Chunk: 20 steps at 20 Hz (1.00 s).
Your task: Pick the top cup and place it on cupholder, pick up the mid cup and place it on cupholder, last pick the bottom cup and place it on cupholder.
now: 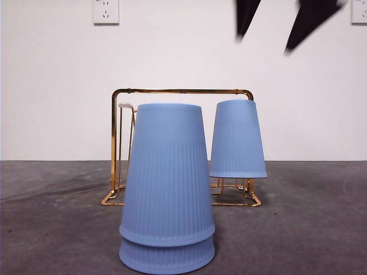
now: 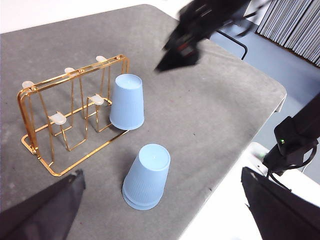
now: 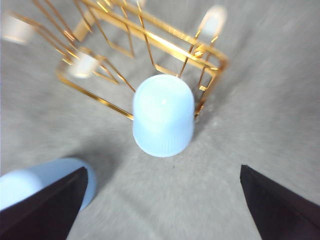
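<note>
1. A grey table (image 2: 210,115) stands before a plain white wall (image 1: 57,86) with two sockets (image 1: 105,11).
2. The gold cupholder (image 1: 183,91) stands mid-table.
3. Two stacked, upturned blue cups (image 1: 166,195) stand near it, in front, partly hiding it from the front camera.
4. A third cup (image 1: 237,138) sits upturned on a cupholder peg.
5. The right gripper (image 1: 275,26) hangs above that cup, jaws wide, empty.
6. The left gripper (image 2: 160,210) waits off to the side, jaws wide, empty.
</note>
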Motion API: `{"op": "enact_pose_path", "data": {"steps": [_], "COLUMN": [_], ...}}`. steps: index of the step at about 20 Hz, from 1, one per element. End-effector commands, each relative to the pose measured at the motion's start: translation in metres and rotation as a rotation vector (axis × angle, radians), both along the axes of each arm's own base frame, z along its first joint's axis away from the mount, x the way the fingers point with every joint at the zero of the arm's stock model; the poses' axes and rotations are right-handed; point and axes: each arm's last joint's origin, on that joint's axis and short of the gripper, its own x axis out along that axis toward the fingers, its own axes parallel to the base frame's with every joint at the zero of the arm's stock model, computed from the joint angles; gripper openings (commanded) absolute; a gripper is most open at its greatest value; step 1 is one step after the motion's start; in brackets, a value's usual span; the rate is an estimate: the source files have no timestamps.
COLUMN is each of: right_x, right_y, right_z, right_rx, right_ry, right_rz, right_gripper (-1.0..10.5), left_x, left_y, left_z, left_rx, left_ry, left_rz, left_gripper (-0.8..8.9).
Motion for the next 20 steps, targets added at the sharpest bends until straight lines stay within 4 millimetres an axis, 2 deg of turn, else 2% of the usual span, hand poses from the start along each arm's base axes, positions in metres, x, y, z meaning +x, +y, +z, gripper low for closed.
{"op": "enact_pose_path", "data": {"steps": [1,2,3,4,6,11,13,14,17,18,20], "right_x": [-0.028,-0.040,-0.061,-0.107,-0.125,-0.156,-0.184,-0.189,-0.195,-0.198,-0.199], "right_y": [-0.014,-0.020,-0.030,-0.052,-0.062,-0.082,-0.103,-0.107,-0.112,-0.114,-0.115], "right_z": [0.023,0.029,0.037,0.046,0.044,0.019,-0.028,-0.035,-0.039,-0.038,-0.038], "right_rx": [0.042,0.058,0.088,0.156,0.194,0.254,0.305,0.328,0.345,0.359,0.363], "right_ry": [-0.061,-0.079,-0.114,-0.203,-0.232,-0.218,-0.181,-0.176,-0.189,-0.206,-0.215], "right_rz": [0.021,0.030,0.051,0.099,0.128,0.145,0.100,0.089,0.084,0.086,0.086], "right_gripper": [4.9,4.9,4.9,4.9,4.9,4.9,4.9,4.9,4.9,4.9,4.9], "left_x": [0.004,0.006,0.010,0.021,0.028,0.049,0.077,0.085,0.097,0.107,0.112], "left_y": [-0.002,-0.003,-0.004,-0.009,-0.012,-0.021,-0.043,-0.053,-0.070,-0.091,-0.106], "left_z": [0.005,0.004,0.004,0.002,0.001,-0.003,-0.015,-0.020,-0.029,-0.041,-0.049], "left_rx": [-0.006,-0.004,0.000,0.006,0.004,-0.018,0.000,0.029,0.093,0.183,0.230], "left_ry": [-0.005,0.000,0.014,0.059,0.092,0.231,0.406,0.453,0.499,0.530,0.541], "left_rz": [-0.009,-0.009,-0.008,-0.002,0.006,0.045,0.025,0.029,0.040,0.055,0.052], "left_gripper": [5.00,5.00,5.00,5.00,5.00,5.00,5.01,5.01,5.01,5.00,5.00]}}
